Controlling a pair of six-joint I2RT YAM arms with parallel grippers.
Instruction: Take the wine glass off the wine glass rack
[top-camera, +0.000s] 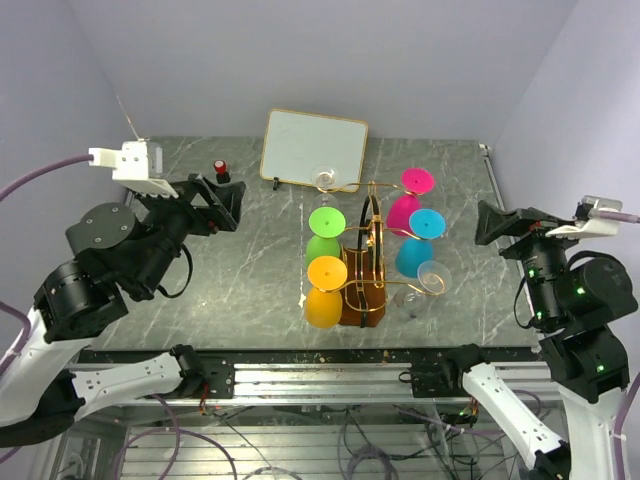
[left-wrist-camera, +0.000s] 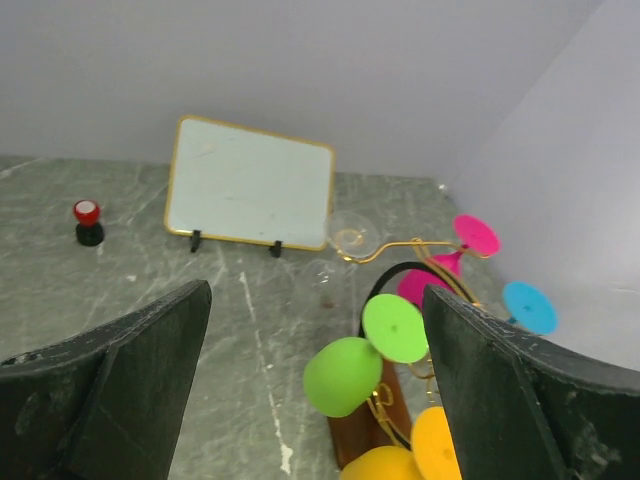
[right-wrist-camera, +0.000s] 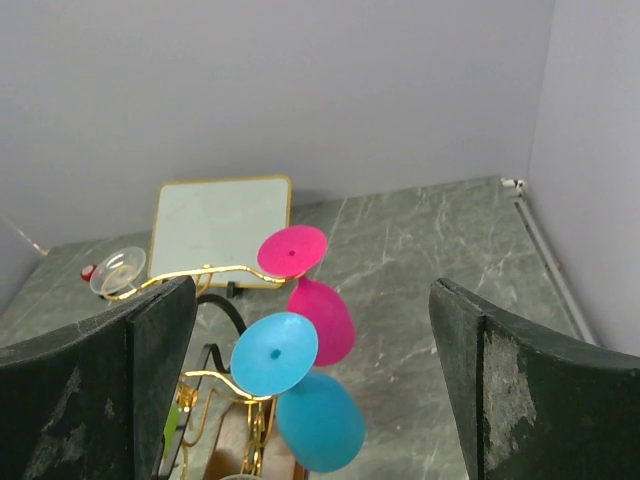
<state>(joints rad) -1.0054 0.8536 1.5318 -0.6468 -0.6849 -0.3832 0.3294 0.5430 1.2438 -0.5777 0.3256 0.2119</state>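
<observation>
Centre frame: loaded wine glass rack (top-camera: 362, 295) | left end effector (top-camera: 226, 205), right end effector (top-camera: 494, 226) are hovering wide open | approach pending, next reaching for a wine glass (top-camera: 413, 258)

There is one rack (top-camera: 365, 300); six wine glasses: green glass (top-camera: 326, 222), orange glass (top-camera: 327, 271), pink glass (top-camera: 417, 181), blue glass (top-camera: 427, 223), two clear glasses (top-camera: 434, 277) (top-camera: 323, 178); one white board (top-camera: 314, 147); one red-capped knob (top-camera: 221, 170).

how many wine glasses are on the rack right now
6. Left of the rack: green glass behind, orange glass in front. Right: pink glass behind, blue glass nearer. One clear glass at the rear by the whiteboard, another at the front right. None looks hidden.
</observation>
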